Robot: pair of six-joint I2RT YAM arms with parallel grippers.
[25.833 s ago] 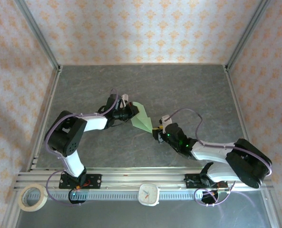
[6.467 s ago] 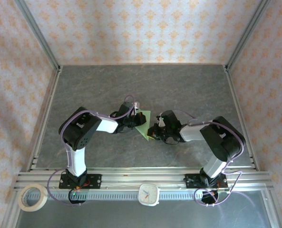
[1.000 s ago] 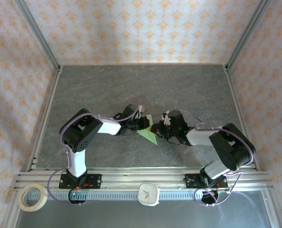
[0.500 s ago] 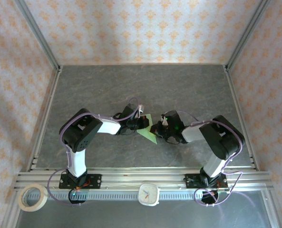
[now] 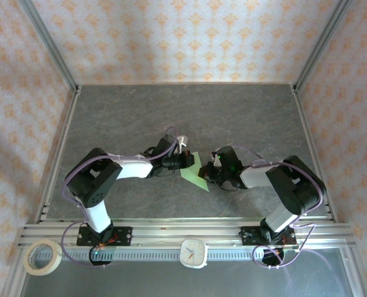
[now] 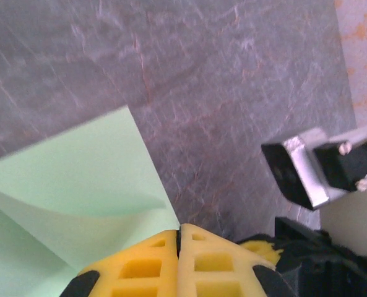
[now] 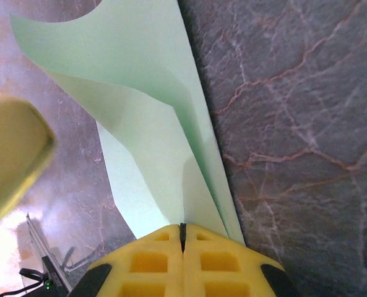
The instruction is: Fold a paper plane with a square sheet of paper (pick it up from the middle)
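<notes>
Left pincer (image 6: 179, 235) clenched, its two yellow fingers (image 6: 211, 263) pressed flat together with no gap, pinching the near edge of the paper (image 6: 72, 179). From the fingers, pale green paper spreading up and to the left, one layer curled over another, one corner out over the grey worktop (image 6: 220, 93). To the right, a black and silver part of the other arm, near the paper but apart from it.

Right pincer (image 7: 183, 234) clenched as well, fingers (image 7: 152, 263) closed on the narrow end of the paper (image 7: 140, 117). From there, several folded layers fanning away, with a long straight edge on the right side and the marbled worktop beyond it. At the left margin, a blurred yellow shape, too unclear to name.

Seen from above: left pincer (image 5: 187, 159) and right pincer (image 5: 207, 176) facing each other near the middle of the worktop (image 5: 245, 111). Between them the paper (image 5: 194, 169), a small slanted green strip, held from both sides. Farther out, by the near rail (image 5: 171, 235), a tape roll (image 5: 28, 260) on the left and a small clock (image 5: 194, 252) in the centre.
</notes>
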